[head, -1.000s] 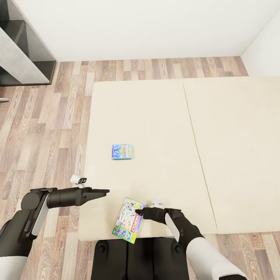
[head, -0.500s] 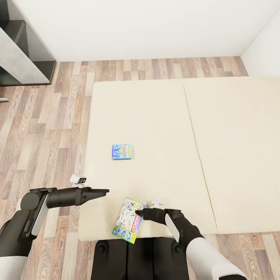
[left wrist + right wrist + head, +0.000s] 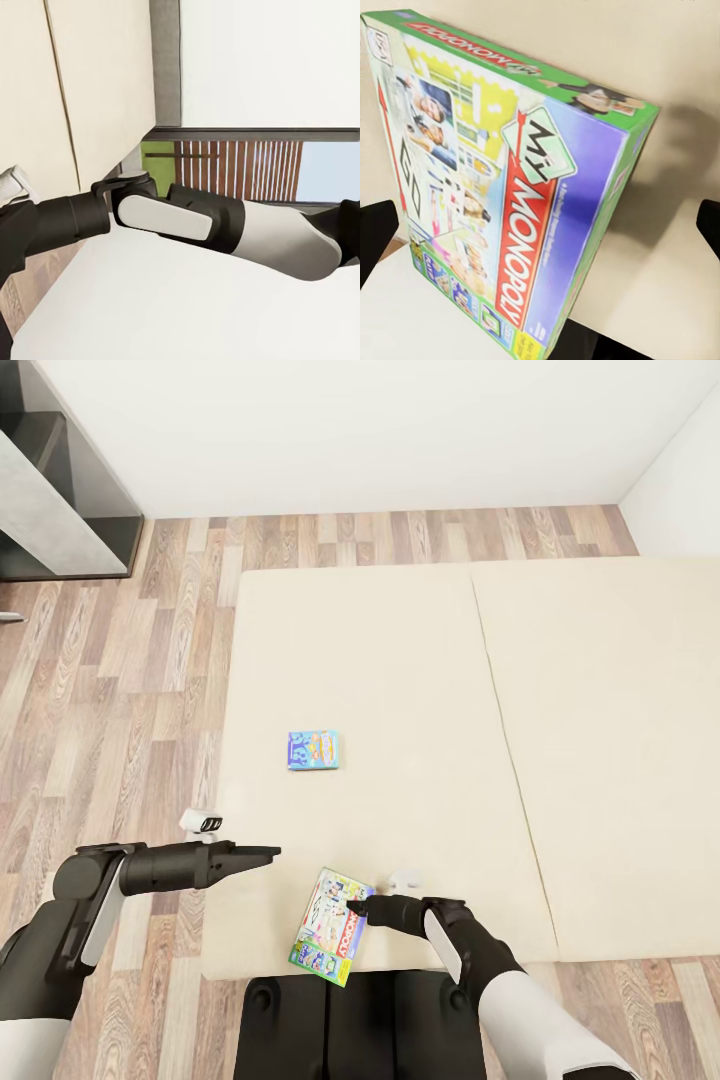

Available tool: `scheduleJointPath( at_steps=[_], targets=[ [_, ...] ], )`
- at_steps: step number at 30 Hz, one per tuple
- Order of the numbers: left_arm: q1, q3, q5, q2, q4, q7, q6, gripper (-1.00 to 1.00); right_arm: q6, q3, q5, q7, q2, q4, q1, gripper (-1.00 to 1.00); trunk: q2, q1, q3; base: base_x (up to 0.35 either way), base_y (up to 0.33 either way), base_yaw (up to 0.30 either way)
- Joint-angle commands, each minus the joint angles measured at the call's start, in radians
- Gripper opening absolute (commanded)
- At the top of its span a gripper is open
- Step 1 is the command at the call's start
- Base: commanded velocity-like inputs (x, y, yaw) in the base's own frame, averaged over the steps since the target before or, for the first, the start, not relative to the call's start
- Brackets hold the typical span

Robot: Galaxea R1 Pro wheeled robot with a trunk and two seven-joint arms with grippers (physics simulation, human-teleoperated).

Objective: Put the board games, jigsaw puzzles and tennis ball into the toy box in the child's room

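The beige bed (image 3: 420, 660) carries two board games. The small blue one (image 3: 313, 750) lies flat toward the mattress's left side. The larger green-edged one (image 3: 332, 926) lies by the near edge, and close up it is a green, white and blue-purple printed box (image 3: 502, 187). My right gripper (image 3: 353, 908) reaches onto its right edge, open, with one finger (image 3: 375, 236) on each side of the box. My left gripper (image 3: 272, 852) hovers over the bed's left edge, open and holding nothing, a hand's width left of the larger game. The toy box, jigsaw puzzles and tennis ball are out of view.
A dark grey cabinet with a light panel (image 3: 60, 490) stands at the far left against the white wall (image 3: 380, 430). Wood-plank floor (image 3: 120, 690) runs left of and behind the bed. A seam (image 3: 500, 740) crosses the mattress. My dark base (image 3: 340, 1020) sits against the near edge.
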Motion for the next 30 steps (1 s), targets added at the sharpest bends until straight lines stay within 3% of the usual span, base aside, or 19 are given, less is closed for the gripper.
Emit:
scheduleJointPath(
  at_steps=[1,30],
  targets=[
    [0.000,0.000,0.000,0.001,0.000,-0.003,0.010,1.00,0.007,0.001,-0.010,-0.002,0.000,-0.001,0.000,1.00,-0.001,0.001,-0.001,0.000,0.000,0.000],
    [0.000,0.001,0.000,0.001,-0.001,-0.004,0.013,1.00,0.003,0.001,-0.010,-0.001,0.000,-0.001,0.000,1.00,-0.001,0.001,-0.001,0.000,0.018,0.000]
  ],
)
